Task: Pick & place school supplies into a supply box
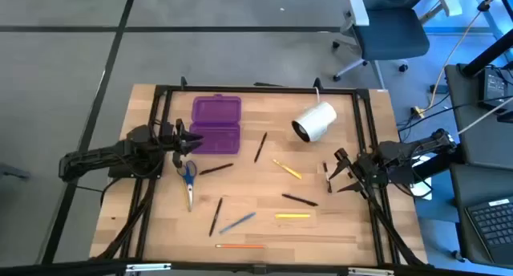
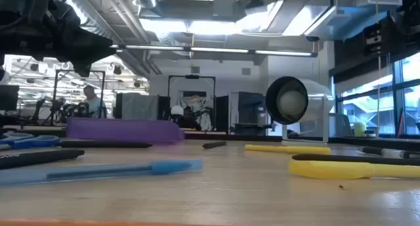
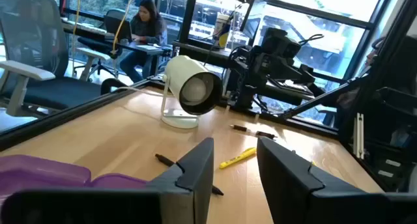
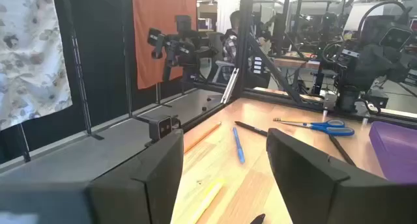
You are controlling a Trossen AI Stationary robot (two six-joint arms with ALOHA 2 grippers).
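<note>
We held the left gripper point(image 1: 191, 144) just beside the purple supply box point(image 1: 216, 124), which lay open near the table's point(image 1: 353, 228) far left, fingers spread and empty. The right gripper point(image 1: 341, 173) waited at the right edge, jaws likewise apart. The supplies lay scattered and flat: scissors point(image 1: 189, 180) running near-to-far just beside the left gripper, a blue pen point(image 1: 238, 222) and black pen point(image 1: 216, 216) slanted, a yellow highlighter point(image 1: 292, 216) lying crosswise. We judged them light, stiff and prone to roll, best pinched mid-barrel across the long axis; the scissors at the blades.
</note>
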